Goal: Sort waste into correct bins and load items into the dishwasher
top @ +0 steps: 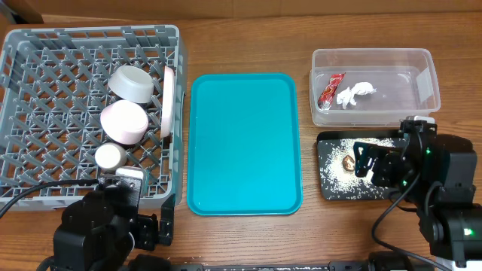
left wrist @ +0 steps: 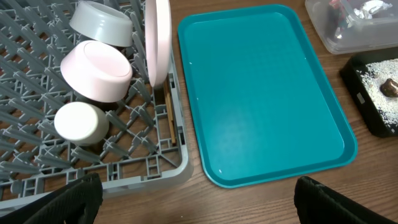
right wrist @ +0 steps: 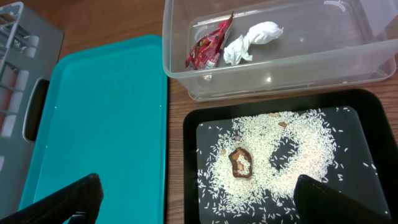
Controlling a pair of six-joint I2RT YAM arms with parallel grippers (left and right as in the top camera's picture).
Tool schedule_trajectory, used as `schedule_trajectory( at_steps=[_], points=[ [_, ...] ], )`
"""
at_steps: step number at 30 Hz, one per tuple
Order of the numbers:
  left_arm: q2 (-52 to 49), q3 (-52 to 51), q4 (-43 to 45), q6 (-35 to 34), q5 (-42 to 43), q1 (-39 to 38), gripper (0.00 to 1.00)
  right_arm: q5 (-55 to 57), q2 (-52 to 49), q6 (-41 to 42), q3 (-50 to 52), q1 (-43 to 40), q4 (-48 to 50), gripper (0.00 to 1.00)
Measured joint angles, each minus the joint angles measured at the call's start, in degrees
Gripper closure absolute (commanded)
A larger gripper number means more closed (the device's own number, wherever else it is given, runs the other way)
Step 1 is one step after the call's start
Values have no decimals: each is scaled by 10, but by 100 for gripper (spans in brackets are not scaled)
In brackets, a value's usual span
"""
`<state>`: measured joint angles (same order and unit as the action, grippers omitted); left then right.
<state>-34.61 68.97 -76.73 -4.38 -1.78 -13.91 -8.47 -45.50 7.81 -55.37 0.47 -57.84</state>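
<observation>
Left of teal tray (top: pixel 242 143): loaded dish rack (top: pixel 45 113). Right of it: rice (right wrist: pixel 298 149) on black tray (right wrist: pixel 367 190). With left tool (left wrist: pixel 199 183) and right tool (right wrist: pixel 198 185) spread, empty.

In the overhead view the right arm (top: pixel 444 173) covered the right end of the black tray (top: pixel 335 188), and the left arm (top: pixel 98 226) hid the near corner of the dish rack (top: pixel 90 31). From the left wrist, the chopsticks (left wrist: pixel 169 121) showed only as a thin wooden strip, perhaps two sticks, under the plate (left wrist: pixel 158 43) and the lattice. The clear tub (left wrist: pixel 339 37) was cut off by that picture's top-right edge. The print on the red wrapper (right wrist: pixel 208 46) was too small to read.
</observation>
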Motion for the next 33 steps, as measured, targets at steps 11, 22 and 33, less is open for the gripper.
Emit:
schedule_trajectory(
  at_steps=[11,22,33],
  points=[
    [0,0,0,0,0,0,0,6,-24,-1,1,0,-35,0],
    [0,0,0,0,0,0,0,12,59,-3,37,45,104,0],
    [0,-2,0,0,0,0,0,-3,329,-4,310,48,379,0]
  ],
)
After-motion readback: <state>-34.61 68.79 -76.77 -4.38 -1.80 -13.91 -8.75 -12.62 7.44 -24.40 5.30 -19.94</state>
